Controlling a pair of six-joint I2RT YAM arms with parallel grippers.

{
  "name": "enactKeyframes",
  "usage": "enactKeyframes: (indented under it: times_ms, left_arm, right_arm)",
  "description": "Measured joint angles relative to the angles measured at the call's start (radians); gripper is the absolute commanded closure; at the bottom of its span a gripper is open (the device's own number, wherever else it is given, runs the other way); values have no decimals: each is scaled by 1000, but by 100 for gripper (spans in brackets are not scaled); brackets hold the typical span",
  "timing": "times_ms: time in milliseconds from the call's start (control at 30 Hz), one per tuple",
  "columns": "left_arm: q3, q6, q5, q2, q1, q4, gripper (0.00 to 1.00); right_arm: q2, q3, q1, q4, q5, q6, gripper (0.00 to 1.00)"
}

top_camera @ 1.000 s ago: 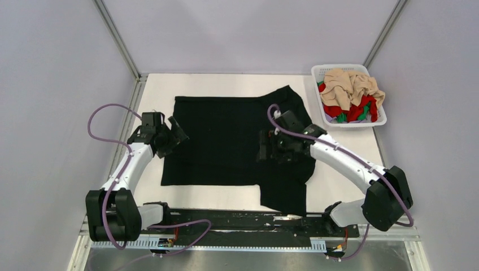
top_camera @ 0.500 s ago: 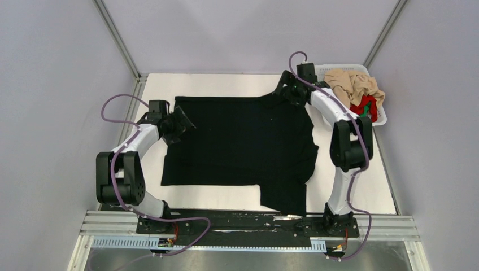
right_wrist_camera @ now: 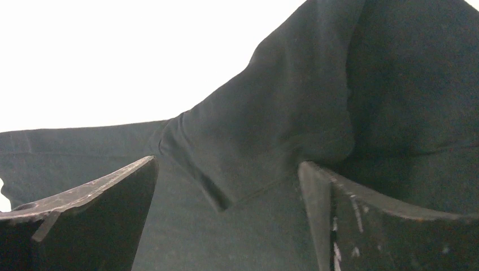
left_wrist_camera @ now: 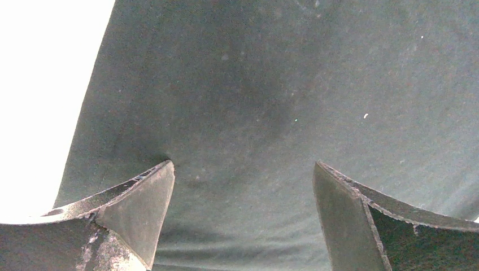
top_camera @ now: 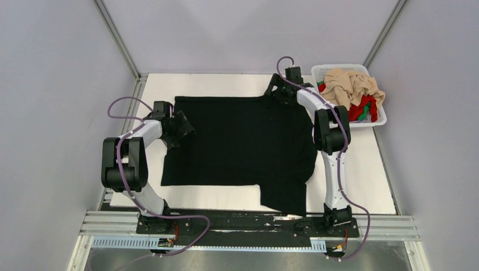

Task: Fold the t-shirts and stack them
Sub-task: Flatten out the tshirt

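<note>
The large black t-shirt [top_camera: 243, 141] lies spread flat on the white table, one sleeve hanging toward the near edge. My left gripper [top_camera: 182, 125] is open at the shirt's left edge; the left wrist view shows flat black cloth [left_wrist_camera: 254, 113] between and under the spread fingers. My right gripper [top_camera: 275, 90] is open at the shirt's far right corner; in the right wrist view a folded sleeve [right_wrist_camera: 271, 135] lies between its fingers. Beige [top_camera: 350, 84], red [top_camera: 357, 108] and green [top_camera: 367, 107] t-shirts are heaped in the basket.
A white lattice basket [top_camera: 322, 71] stands at the table's far right corner, close beside my right arm. Grey walls enclose the table on three sides. The black rail with the arm bases [top_camera: 243, 223] runs along the near edge.
My right arm has swung from the shirt's middle out to its far right corner, then shifted slightly left. My left gripper has moved a little down and right onto the shirt's left edge.
</note>
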Motion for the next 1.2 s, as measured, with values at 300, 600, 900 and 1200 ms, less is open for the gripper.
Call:
enactKeyframes:
  times_ms: [300, 600, 900, 1200]
  left_arm:
    - [38, 1, -15, 28, -3, -32, 0]
    - [65, 13, -23, 43, -5, -63, 0]
    - [70, 21, -58, 43, -5, -71, 0]
    - [131, 23, -154, -15, -76, -120, 0]
  right_arm:
    - [130, 118, 0, 319, -16, 50, 0]
    - [392, 425, 0, 616, -3, 227, 0]
    - [330, 385, -7, 661, 8, 170, 0]
    - [-240, -230, -8, 440, -57, 21, 0]
